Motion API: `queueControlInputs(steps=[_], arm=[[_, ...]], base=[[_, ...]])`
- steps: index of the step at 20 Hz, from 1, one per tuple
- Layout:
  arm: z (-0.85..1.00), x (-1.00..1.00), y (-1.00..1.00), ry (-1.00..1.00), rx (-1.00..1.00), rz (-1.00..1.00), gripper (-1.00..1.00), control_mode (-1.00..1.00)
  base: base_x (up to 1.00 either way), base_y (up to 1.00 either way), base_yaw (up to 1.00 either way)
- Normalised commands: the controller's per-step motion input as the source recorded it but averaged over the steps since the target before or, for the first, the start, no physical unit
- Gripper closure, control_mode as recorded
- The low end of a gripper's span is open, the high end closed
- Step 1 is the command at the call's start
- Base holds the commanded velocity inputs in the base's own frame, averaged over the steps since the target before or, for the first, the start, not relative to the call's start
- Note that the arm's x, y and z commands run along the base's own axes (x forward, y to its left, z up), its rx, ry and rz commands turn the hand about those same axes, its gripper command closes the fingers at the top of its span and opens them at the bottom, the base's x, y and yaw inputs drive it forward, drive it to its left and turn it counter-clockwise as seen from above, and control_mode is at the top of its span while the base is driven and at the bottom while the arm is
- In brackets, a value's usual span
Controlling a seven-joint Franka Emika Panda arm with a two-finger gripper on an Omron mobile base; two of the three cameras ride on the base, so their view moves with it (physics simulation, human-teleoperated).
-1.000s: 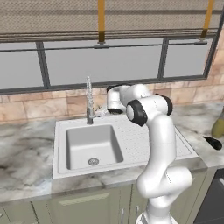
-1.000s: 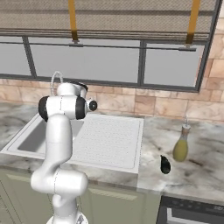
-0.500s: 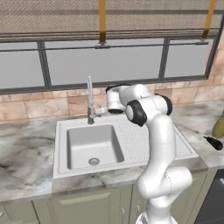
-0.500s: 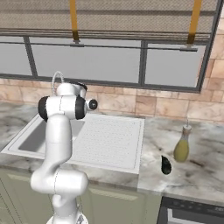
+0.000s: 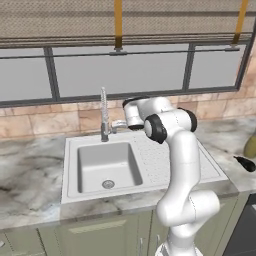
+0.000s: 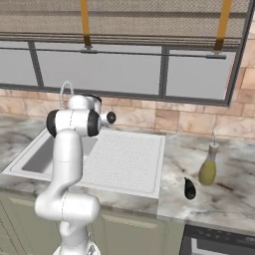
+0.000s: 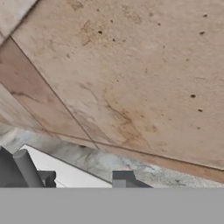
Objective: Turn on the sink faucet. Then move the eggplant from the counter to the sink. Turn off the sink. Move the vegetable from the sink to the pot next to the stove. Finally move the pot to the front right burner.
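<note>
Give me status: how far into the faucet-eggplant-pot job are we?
Done: nothing visibly finished; no water shows in the sink. In hand: the end effector is at the sink faucet, beside its side lever. Left: the eggplant lies on the counter beside an olive-yellow bottle, so washing, potting and the burner move remain.

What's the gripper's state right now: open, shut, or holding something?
Gripper: beside the faucet's small side lever, holding nothing that can be seen; whether the jaws are open or shut cannot be told.
</note>
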Motion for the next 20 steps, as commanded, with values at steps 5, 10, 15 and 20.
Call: queueControlInputs(steps=[5, 10, 15, 20], arm=[[-0.65, 0.00, -0.95, 0.18, 0.10, -0.02, 1.00, -1.00], [-0.72, 0.00, -0.98, 0.16, 0.10, -0.04, 1.00, -1.00], [-0.75, 0.00, -1.00, 0.15, 0.10, -0.04, 1.00, -1.00], [-0.81, -0.01, -1.00, 0.11, 0.10, -0.04, 1.00, -1.00]], base=[[0.00, 0.00, 0.00], [0.00, 0.00, 0.00], [0.00, 0.00, 0.00], [0.00, 0.00, 0.00]])
